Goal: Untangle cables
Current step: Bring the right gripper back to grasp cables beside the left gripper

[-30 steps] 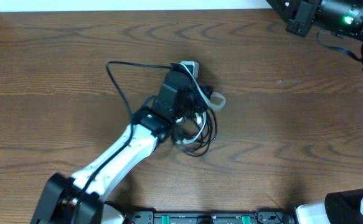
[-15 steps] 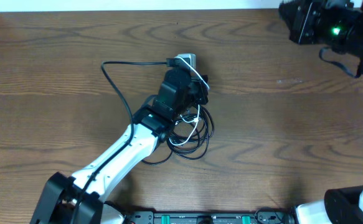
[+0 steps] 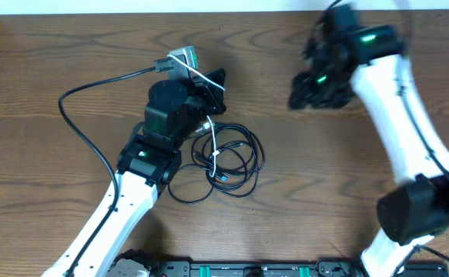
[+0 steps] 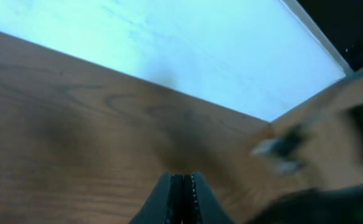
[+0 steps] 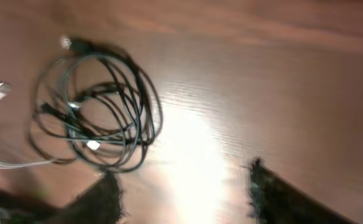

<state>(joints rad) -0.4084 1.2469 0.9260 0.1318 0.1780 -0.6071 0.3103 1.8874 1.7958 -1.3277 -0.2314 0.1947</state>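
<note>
Left gripper: fingers pressed together; a pinched cord cannot be told.
Right gripper: jaws wide apart, holding nothing, over the bare table.
Cables: black loops coiled at centre of the overhead frame, beside the left arm.
White cord: crosses the left gripper's head, upper centre.

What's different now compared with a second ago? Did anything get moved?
The left tool shut and moved toward the far left, leaving the black coil about where it was. The right tool swung in from the far right corner, opening. The cables remain tangled on the table.
</note>
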